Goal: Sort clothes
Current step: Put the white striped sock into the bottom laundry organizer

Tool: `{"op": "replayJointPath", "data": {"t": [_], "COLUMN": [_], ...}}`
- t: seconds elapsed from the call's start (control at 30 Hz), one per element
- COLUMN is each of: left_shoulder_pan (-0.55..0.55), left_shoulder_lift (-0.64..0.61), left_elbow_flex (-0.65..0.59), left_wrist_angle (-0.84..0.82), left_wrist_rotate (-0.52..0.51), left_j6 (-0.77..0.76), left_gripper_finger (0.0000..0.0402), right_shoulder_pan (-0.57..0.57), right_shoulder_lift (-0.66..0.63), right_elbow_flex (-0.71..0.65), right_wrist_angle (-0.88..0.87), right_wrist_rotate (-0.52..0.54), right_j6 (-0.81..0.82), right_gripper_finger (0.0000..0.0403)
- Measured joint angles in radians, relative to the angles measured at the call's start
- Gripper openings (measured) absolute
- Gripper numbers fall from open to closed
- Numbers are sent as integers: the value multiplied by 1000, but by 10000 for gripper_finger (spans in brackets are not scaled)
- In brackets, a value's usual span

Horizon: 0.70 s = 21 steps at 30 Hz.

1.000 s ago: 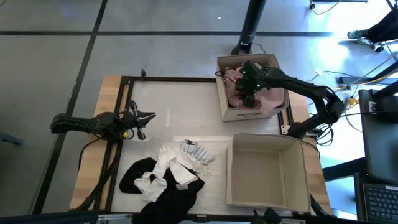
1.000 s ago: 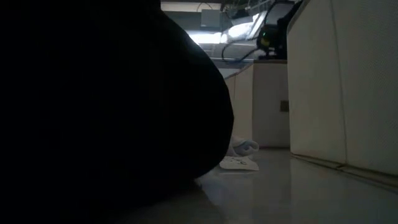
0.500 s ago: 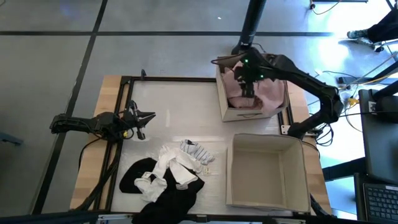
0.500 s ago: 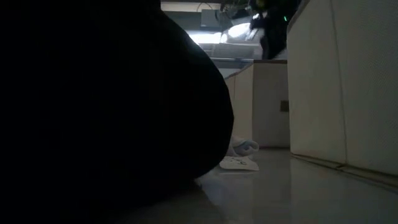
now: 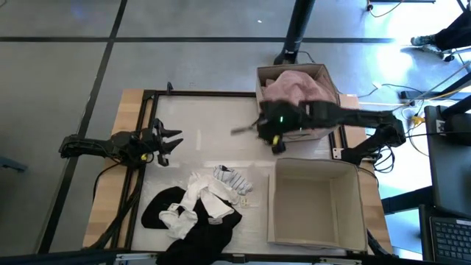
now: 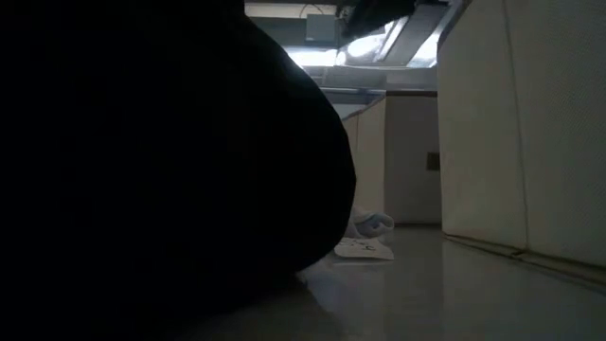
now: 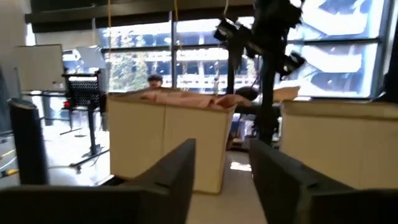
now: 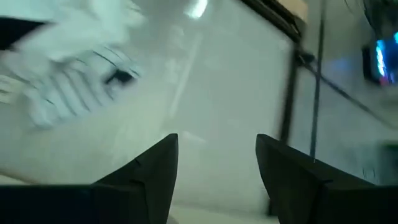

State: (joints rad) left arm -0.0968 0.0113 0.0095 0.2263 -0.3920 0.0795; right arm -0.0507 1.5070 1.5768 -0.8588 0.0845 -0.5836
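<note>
low view: black garment [image 6: 161, 170] is blocking most of it | right gripper [image 5: 254, 129] is blurring | black clothes [image 5: 199, 239] are running off the bottom edge

**Room and surroundings**

Floor [image 5: 184, 44]: grey, crossed by dark seams. Bench [image 5: 213, 132]: pale top, wooden edges, black frame. Black post [image 5: 298, 29] standing behind the bench. Windows [image 7: 186, 56]: a wide bright row, daylight entering. Laptop [image 5: 450, 235] at the right edge.

pink garment [image 5: 294, 86] in far box [image 5: 262, 78] | clothes pile [image 5: 193, 207] left of near box [image 5: 316, 235]
</note>
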Motion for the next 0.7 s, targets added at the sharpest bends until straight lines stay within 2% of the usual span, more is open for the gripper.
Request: {"op": "replayJointPath", "data": {"t": [0.17, 0.3, 0.47, 0.7], "left_shoulder_pan": [-1, -2, -12, -85], "left_shoulder_lift": [40, 149, 408, 836], "left_elbow_flex": [36, 115, 266, 581], "left_wrist_angle": [1, -14, -51, -340], "left_wrist_rotate": [30, 34, 67, 105], "left_j6": [-5, -15, -20, -101], "left_gripper_finger": [210, 222, 215, 210], "right_shoulder_pan": [138, 252, 412, 632], "right_shoulder_lift": [-7, -81, -206, -318], "right_elbow_flex": [-98, -188, -341, -585], "right_wrist_angle": [82, 203, 312, 595], "right_wrist_rotate": [-43, -19, 164, 442], "right_j6": [16, 70, 197, 321], "right_gripper_finger": [215, 215, 215, 215]}}
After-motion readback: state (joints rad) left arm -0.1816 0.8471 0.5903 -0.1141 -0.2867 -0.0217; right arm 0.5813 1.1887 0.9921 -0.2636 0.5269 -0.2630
